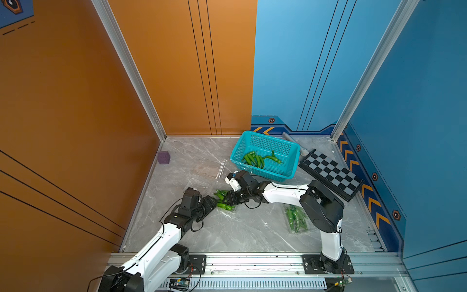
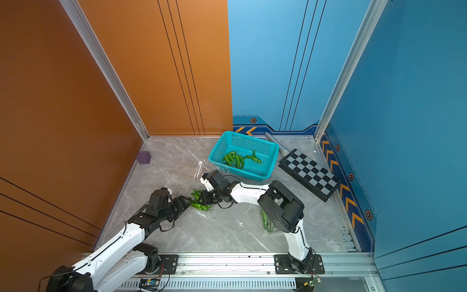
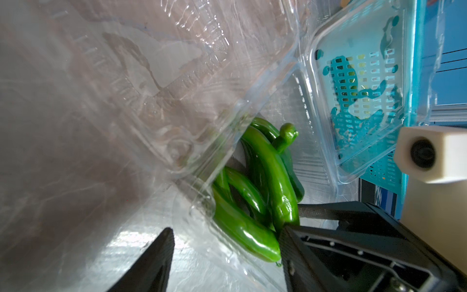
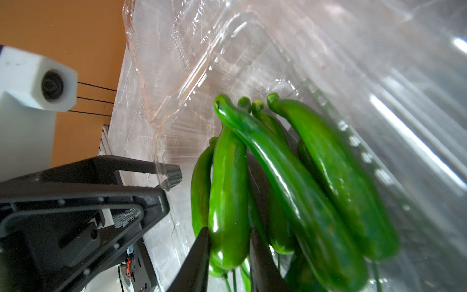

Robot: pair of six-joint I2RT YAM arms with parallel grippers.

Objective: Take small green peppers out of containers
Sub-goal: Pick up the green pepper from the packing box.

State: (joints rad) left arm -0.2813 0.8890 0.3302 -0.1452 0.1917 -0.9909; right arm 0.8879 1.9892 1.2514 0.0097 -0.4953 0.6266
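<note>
Several small green peppers [image 1: 223, 206] [image 4: 290, 177] lie in an open clear container [image 4: 328, 63] on the floor between my two grippers. My right gripper [image 1: 226, 200] [image 4: 228, 235] reaches in from the right, its jaws closing on one pepper [image 4: 227, 189] at the tip end. My left gripper [image 1: 215, 202] [image 3: 227, 232] stands open at the container's left side. The clear wall [image 3: 197, 202] and a pepper tip [image 3: 252, 240] lie between its fingers. A second container [image 1: 297, 220] holding peppers lies under my right arm. An empty one [image 1: 202, 177] stands open behind.
A teal perforated basket [image 1: 288, 151] with several peppers [image 1: 254, 159] sits at the back. A folded chessboard [image 1: 331, 174] and a grey tube [image 1: 294, 141] lie to its right. A purple cube [image 1: 163, 157] rests by the left wall.
</note>
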